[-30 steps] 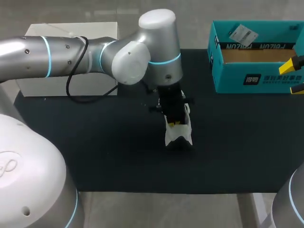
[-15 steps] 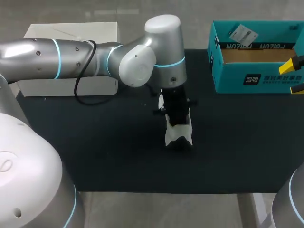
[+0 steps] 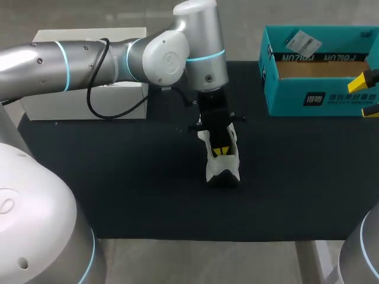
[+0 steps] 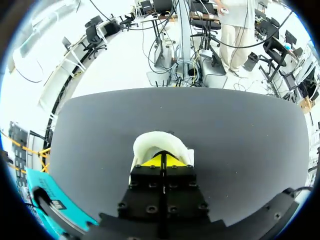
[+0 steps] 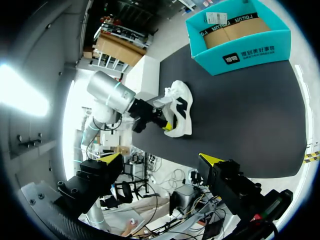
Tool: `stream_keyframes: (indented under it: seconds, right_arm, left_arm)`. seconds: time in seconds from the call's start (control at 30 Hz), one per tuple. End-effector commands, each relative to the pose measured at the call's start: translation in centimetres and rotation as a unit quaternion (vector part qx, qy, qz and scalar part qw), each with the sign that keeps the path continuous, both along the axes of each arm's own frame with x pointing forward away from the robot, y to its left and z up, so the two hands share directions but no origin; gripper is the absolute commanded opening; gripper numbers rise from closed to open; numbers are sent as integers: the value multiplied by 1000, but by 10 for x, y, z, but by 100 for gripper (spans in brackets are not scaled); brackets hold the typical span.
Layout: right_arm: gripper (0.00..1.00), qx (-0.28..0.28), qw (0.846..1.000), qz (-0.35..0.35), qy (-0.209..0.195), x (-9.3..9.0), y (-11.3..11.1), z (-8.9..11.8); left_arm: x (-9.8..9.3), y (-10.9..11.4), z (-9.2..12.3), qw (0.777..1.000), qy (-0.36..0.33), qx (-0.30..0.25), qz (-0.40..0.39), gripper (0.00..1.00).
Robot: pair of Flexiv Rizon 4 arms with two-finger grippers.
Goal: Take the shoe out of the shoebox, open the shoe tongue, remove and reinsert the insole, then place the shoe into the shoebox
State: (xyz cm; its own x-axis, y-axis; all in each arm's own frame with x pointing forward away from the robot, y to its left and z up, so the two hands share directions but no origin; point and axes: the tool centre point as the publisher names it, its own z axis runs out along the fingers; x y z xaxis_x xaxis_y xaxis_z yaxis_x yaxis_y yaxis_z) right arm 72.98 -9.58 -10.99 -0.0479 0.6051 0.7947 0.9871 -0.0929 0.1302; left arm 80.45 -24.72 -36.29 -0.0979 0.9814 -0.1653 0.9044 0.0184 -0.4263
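A matte black surface [image 3: 118, 195] fills most of the head view, evenly lit, with only soft shadows on it. A white box [image 3: 53, 107] stands at its far left corner, its front face plain.

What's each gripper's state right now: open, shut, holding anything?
Left gripper: shut, tips inside the shoe; grasp cannot be told.
Right gripper: open, empty.

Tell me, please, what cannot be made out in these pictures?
Insole: hidden inside the shoe, head and left wrist views, under the left gripper.
What the left gripper holds: its own body blocks the left wrist view.
Right gripper: cut off by the head view's edge.
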Motion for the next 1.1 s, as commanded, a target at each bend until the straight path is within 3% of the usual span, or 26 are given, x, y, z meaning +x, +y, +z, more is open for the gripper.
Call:
stream_keyframes:
  seconds: [0.03,0.3,0.67,0.93,1.1]
  right_arm:
    - [100,-1,1000,-1,0,0,0,0]
    - [100,-1,1000,-1,0,0,0,0]
    - [100,-1,1000,-1,0,0,0,0]
    - [100,-1,1000,-1,0,0,0,0]
    - [100,-1,1000,-1,0,0,0,0]
  left_arm:
    - [0,-10,-18,1000,18,10,-16,0]
    - [-6,-11,-41,999,21,18,-19,0]
    - [2,-11,-64,999,27,31,-7,0]
    - [10,-14,-50,1000,-12,9,11,0]
    - [3,-15,-36,1000,-6,1,-2,0]
